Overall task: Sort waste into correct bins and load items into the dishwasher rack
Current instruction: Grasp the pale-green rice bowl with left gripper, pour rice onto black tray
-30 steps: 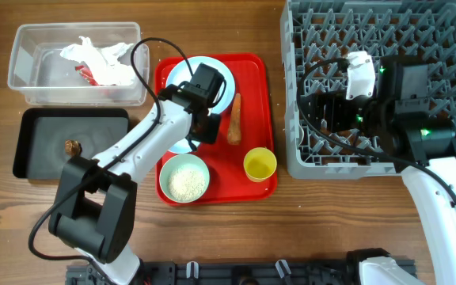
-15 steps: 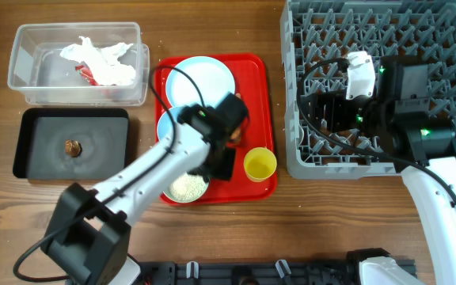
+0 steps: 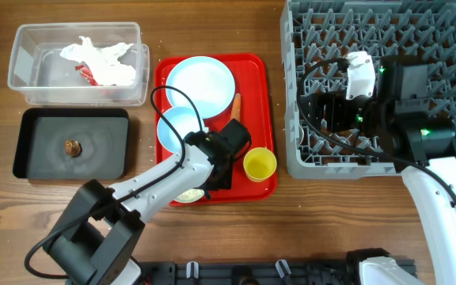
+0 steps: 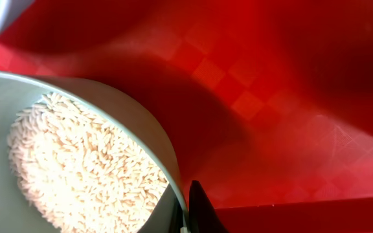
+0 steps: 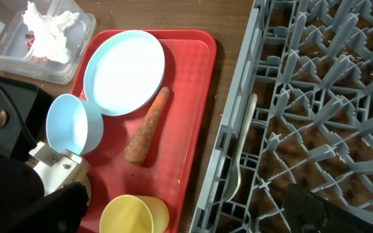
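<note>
Overhead, the left gripper [image 3: 210, 182] sits low over the red tray [image 3: 253, 67], at the 3 o'clock edge of the pale green bowl [image 3: 182, 195], which the arm mostly covers. Left wrist view shows one dark fingertip [image 4: 196, 208] just outside that bowl's rim at 6 o'clock, with rice [image 4: 76, 168] heaped inside; whether the jaws clamp the rim I cannot tell. On the tray the pale blue plate [image 3: 202, 79] lies at 12 o'clock, the pale blue bowl [image 3: 174, 129] at 9, the carrot [image 3: 235, 107] near 2 and the yellow cup [image 3: 260, 164] at 4. At the table's 10 o'clock the clear tub [image 3: 18, 71] holds white tissue [image 3: 101, 55] and a red wrapper [image 3: 85, 74]; the black tray [image 3: 38, 162] below it carries the brown lump [image 3: 72, 146]. The right gripper [image 3: 317, 111] hangs over the grey rack [image 3: 295, 162] at 2 o'clock, its jaws wide open.
</note>
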`<state>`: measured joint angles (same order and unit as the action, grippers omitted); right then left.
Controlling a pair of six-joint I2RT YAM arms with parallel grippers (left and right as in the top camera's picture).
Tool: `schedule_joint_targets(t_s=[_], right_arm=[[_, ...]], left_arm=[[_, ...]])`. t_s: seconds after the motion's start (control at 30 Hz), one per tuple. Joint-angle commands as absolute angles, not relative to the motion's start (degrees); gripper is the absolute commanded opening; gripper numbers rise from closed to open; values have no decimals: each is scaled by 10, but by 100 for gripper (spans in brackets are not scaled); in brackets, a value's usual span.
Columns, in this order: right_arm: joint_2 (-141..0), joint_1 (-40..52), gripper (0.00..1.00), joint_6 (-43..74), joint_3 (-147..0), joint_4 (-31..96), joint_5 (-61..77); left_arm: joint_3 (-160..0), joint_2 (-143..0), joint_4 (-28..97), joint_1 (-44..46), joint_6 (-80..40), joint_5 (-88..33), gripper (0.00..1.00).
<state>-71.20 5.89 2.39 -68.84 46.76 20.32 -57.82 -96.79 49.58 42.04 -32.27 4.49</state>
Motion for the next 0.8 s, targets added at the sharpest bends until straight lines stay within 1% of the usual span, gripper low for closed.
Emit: schedule_joint_targets(t_s=[0.0,0.1,0.23,0.37,0.47,0.6,0.67,0.7,0.73,0.77], right_arm=[[-717,58,100,30,-700,470,200],[-717,58,100,30,-700,470,200],[-717,58,100,30,-700,470,200],[-717,58,100,30,-700,470,200],[-717,58,100,30,-700,470,200],[-717,58,100,30,-700,470,200],[-717,58,100,30,-700,470,200],[-717,58,100,30,-700,470,200],[-717,58,100,30,-700,470,200],[-717,58,100,30,-700,469,200]], left_arm=[[-616,-966,522,421,-326,28,4],[-697,-966,595,421,-321,24,4],[-763,-957,636,412,-287,-10,4],[-773,-917,647,338,-259,-82,4],[-773,-891,650,242,-217,-121,4],[-773,-885,647,69,-118,-211,4],[-772,-885,641,-46,-58,-282,4],[-771,-886,638,-76,-43,-302,4],[-771,-889,633,-132,-15,-347,4],[-771,-892,631,-166,4,-379,4]])
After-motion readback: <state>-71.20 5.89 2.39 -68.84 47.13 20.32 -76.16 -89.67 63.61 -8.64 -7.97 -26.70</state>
